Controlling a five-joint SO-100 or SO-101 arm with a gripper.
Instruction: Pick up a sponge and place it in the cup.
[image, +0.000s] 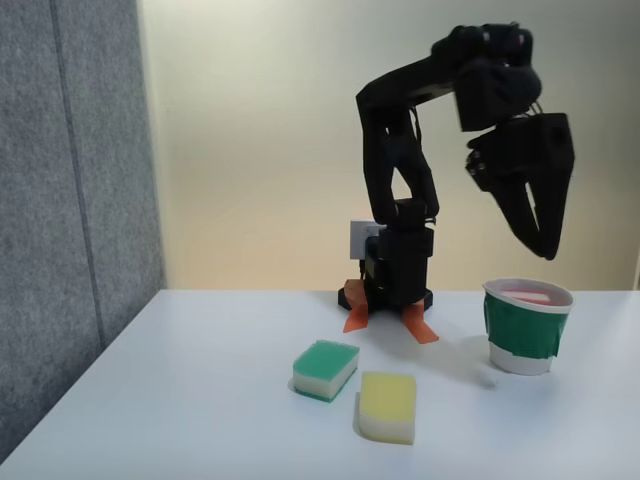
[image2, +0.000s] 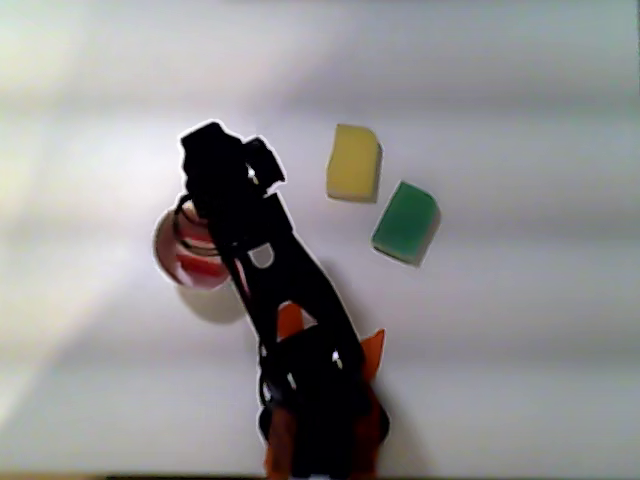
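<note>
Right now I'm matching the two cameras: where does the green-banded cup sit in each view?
Fixed view: cup at right on the table, below the raised tool.
Other view: cup at left, partly under the arm, red sponge inside.
Shared landmark: the green-topped sponge.

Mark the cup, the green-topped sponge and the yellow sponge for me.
cup (image: 522, 330): fixed view, on its dark green band.
green-topped sponge (image: 327, 356): fixed view, middle of its green top.
yellow sponge (image: 388, 396): fixed view, middle of its top face.
</note>
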